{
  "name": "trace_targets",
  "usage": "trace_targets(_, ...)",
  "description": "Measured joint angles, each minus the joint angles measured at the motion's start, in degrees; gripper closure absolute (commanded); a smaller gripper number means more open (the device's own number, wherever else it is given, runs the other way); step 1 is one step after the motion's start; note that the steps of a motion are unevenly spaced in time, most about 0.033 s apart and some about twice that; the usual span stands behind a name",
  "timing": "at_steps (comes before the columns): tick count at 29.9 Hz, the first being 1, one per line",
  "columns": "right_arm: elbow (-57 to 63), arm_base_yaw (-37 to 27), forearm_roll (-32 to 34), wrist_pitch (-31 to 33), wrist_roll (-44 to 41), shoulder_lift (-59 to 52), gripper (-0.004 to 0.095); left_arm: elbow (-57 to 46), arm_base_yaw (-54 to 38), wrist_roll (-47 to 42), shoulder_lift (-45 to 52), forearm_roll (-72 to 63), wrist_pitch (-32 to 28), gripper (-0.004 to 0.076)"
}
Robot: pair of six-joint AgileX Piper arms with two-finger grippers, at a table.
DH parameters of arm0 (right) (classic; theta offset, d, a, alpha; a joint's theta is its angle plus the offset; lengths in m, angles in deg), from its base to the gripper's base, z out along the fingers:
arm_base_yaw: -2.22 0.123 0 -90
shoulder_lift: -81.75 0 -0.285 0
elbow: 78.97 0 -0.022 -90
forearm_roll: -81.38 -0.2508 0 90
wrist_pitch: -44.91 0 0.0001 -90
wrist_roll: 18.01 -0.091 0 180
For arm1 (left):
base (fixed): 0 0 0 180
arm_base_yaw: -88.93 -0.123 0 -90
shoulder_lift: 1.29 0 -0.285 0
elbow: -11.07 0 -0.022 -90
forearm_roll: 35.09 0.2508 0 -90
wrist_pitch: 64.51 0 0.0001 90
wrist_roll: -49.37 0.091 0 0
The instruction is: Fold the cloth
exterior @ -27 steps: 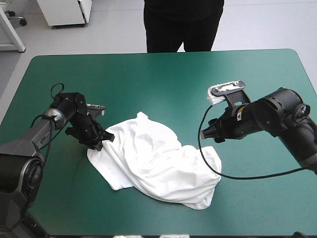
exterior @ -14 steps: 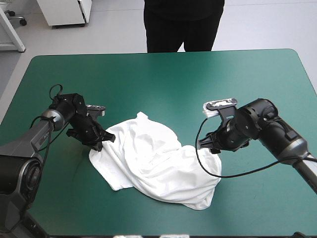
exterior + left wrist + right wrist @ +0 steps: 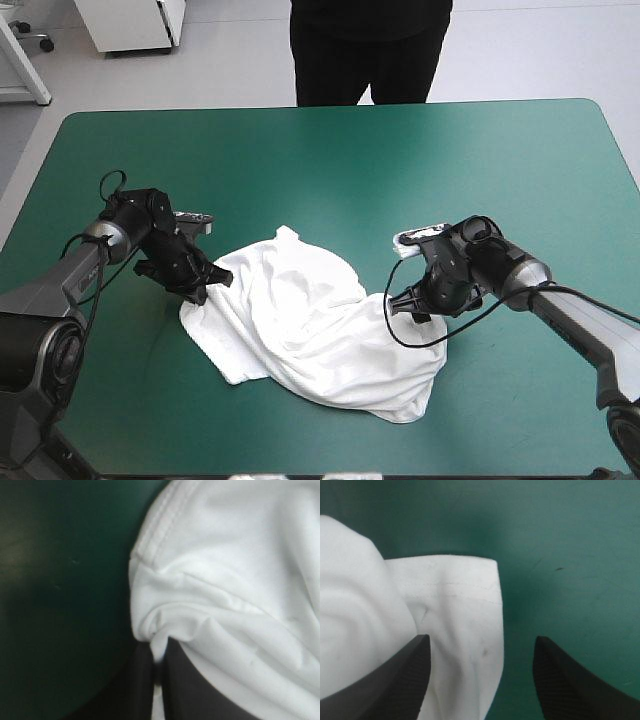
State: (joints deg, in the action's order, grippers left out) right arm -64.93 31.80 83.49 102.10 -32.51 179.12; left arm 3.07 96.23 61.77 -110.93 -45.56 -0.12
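Observation:
The white T-shirt [image 3: 310,325] lies crumpled in a loose heap on the teal-green cover [image 3: 330,160], near the middle. My left gripper [image 3: 207,284] is shut on the T-shirt at its left edge, by a hemmed corner [image 3: 155,527]; the cloth [image 3: 225,595] bunches where the black fingers [image 3: 172,680] meet. My right gripper [image 3: 405,305] is low over the T-shirt's right edge, open. A stitched hem corner [image 3: 465,605] lies flat between and ahead of its fingers [image 3: 395,680].
Bare cover lies all around the heap, widest toward the far edge [image 3: 330,108] and the right side. The right arm's forearm [image 3: 570,320] reaches in from the right, low over the table.
The right gripper has come down and leftward from above the table to the T-shirt's right edge. The left gripper has stayed on the left edge, hardly moving.

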Motion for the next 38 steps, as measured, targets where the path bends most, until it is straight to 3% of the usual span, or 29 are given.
trace_targets(10,0.0,-0.18,-0.8,-2.54,-0.73,6.54,0.0371,-0.05,0.0,0.27,0.0,0.0,-0.06,0.0733)
trace_targets(13,-0.52,-0.45,-2.11,-1.77,-0.26,7.43,0.0559,-0.05,0.0,0.59,0.0,-0.01,-0.13,0.0733)
trace_targets(16,-0.66,-0.5,-4.37,-1.89,0.11,7.6,0.0934,-0.05,0.0,0.63,0.0,-0.01,-0.13,0.0733)
trace_targets(22,-0.69,-0.5,-6.93,-2.33,0.11,6.74,0.0925,0.2,0.0,0.63,0.48,0.06,0.06,0.0733)
trace_targets(27,-1.73,-0.38,-4.59,-0.61,-0.98,3.37,0.0925,1.66,0.12,0.94,2.41,-1.09,3.0,0.0733)
trace_targets(38,-19.6,-0.38,1.99,8.32,-1.33,-11.61,0.0925,18.4,0.12,0.16,16.65,-1.77,6.51,0.0733)
